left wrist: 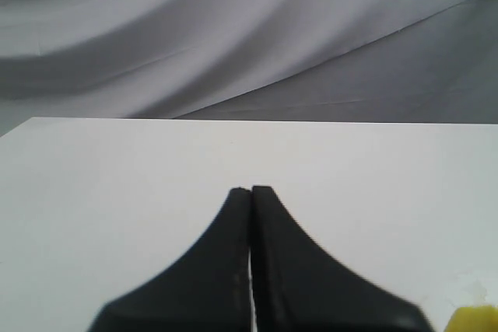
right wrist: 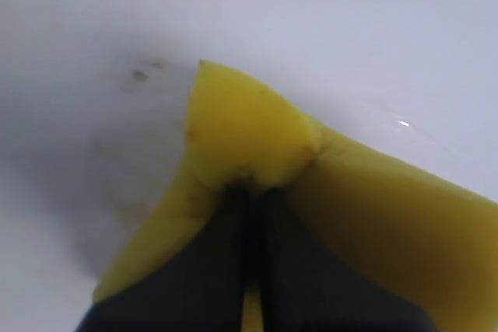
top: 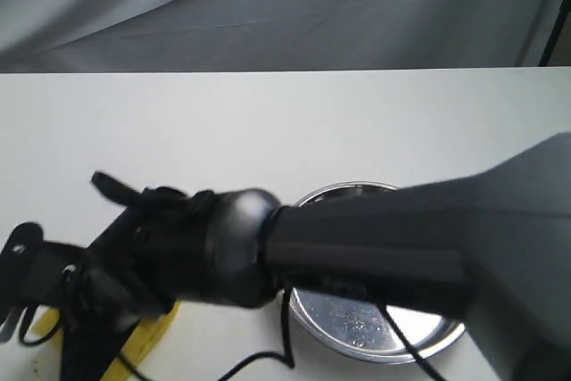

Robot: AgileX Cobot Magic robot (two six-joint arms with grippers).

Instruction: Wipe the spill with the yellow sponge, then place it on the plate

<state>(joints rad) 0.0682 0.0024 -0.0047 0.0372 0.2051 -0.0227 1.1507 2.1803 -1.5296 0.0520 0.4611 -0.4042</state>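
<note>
**R gripper pinching sponge by spill marks; plate apart, to the right**

Nearest, right wrist view: right gripper [right wrist: 250, 186] has its fingers nearly together, nipping a fold of the yellow sponge [right wrist: 257, 130]. The foam bulges up in a hump just past the tips. The rest of the sponge spreads out both sides of the fingers, low over the white table [right wrist: 373, 21]. Can't tell if its underside is pressed flat to the top. Just beside the sponge's raised corner sit tiny tan-brown specks, the spill [right wrist: 140, 75], w/ faint smears nearby.

Ext. view: the right arm [top: 401, 238] cuts across the whole foreground, from right edge to lower left, and blocks most of what's under it. Only a yellow strip of sponge shows below the wrist, at front left. A thin black cable [top: 287, 345] hangs from the arm and loops just left of the plate [top: 357, 345].

The plate is round, shiny silver w/ raised rim, at centre-right, apart from the sponge. The arm hides its middle. The visible floor is bare metal w/ speckled glints and a bright glare patch.

Left wrist view: left gripper [left wrist: 250, 190] has its fingers pressed tight together, w/ nothing between them, over plain table. A sponge corner peeks in at the frame edge.

Farthest: table's back edge, then a grey draped cloth [top: 268, 6].
</note>
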